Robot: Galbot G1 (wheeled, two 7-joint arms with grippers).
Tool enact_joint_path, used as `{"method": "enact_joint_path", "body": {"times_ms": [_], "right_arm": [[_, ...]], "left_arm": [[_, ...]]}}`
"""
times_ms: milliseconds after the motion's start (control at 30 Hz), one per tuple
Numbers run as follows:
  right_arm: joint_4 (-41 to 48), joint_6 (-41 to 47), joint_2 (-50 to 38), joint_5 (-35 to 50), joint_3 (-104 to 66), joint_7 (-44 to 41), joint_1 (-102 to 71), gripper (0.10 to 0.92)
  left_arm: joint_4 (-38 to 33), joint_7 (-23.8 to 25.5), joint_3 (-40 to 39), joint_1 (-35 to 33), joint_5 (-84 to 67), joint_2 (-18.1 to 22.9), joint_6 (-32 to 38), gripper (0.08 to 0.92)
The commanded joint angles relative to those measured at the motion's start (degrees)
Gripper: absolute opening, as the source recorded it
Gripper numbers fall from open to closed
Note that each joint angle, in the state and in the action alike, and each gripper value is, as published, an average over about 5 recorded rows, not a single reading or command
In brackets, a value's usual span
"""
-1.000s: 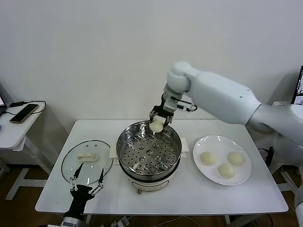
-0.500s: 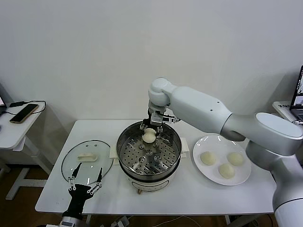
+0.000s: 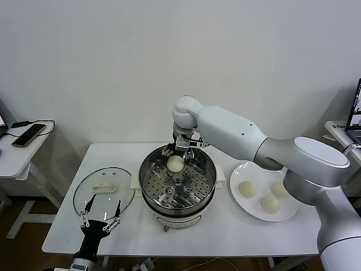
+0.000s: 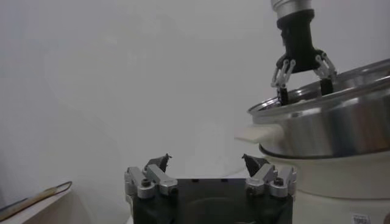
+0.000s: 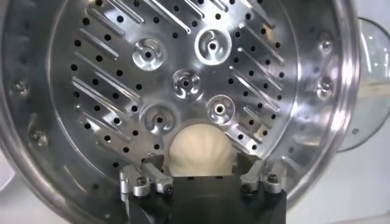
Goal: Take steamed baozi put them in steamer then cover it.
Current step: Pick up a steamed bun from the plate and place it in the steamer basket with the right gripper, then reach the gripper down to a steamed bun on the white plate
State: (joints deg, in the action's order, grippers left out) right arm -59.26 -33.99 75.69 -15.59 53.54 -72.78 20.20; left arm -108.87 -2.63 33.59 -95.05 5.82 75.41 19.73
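We see a right arm of glossy white, rounded shells with a grey band at one joint, ending in a black wrist. Our right gripper [image 3: 179, 149] has black fingers on silver linkage bars. Our left gripper [image 3: 100, 216] matches it: black body, silver screwed knuckles, pointed black tips [image 4: 160, 162]

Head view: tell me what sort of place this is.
Probably a lab or test room staged as a kitchen, not a home: a plain white table against a bare wall, holding only a steamer, its glass cover and a plate of baozi.
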Motion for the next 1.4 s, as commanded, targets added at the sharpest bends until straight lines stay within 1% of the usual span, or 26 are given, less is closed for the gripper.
{"method": "enact_joint_path", "body": {"times_ms": [33,133,233,400,600,867,1133,1400], "right_arm": [[-5.47,20.85,-12.28,22.13,0.47,-2.21,6.70,0.823],[-4.57,28.19,-17.76,27.63,1.38,-1.90,9.62,0.823],[-2.66,32.62,-22.67,29.87,2.98,-2.22,10.68,0.823],[-0.27,35.93,-29.04,30.71,6.01,-2.21,7.97,0.823],[-0.72,36.69,-33.85,29.09,9.44,-0.16,2.57,0.823],[-1.36,37.37,-34.27,26.94,8.52,5.01,-6.29,0.823],[2.26,37.27,-31.32,23.58,4.34,7.91,-13.81,0.823],[5.94,36.99,-27.82,21.98,2.27,9.12,-15.90,0.823]], "left_arm": [[-0.07,-0.02,-0.13,0.09,-0.01,-0.08,-0.18,0.823],[-0.15,-0.02,-0.38,0.25,0.00,-0.20,-0.26,0.823],[-0.16,-0.01,-0.65,0.38,0.04,-0.28,-0.29,0.823],[-0.20,-0.01,-1.20,0.65,0.27,-0.25,-0.36,0.823],[-0.39,-0.02,-1.33,0.79,0.35,-0.21,-0.42,0.823],[-0.42,-0.08,-1.06,0.65,0.40,-0.02,-0.38,0.823],[-0.39,-0.18,-0.68,0.35,0.50,0.19,-0.38,0.823],[-0.18,-0.23,-0.49,0.27,0.50,0.26,-0.30,0.823]]}}
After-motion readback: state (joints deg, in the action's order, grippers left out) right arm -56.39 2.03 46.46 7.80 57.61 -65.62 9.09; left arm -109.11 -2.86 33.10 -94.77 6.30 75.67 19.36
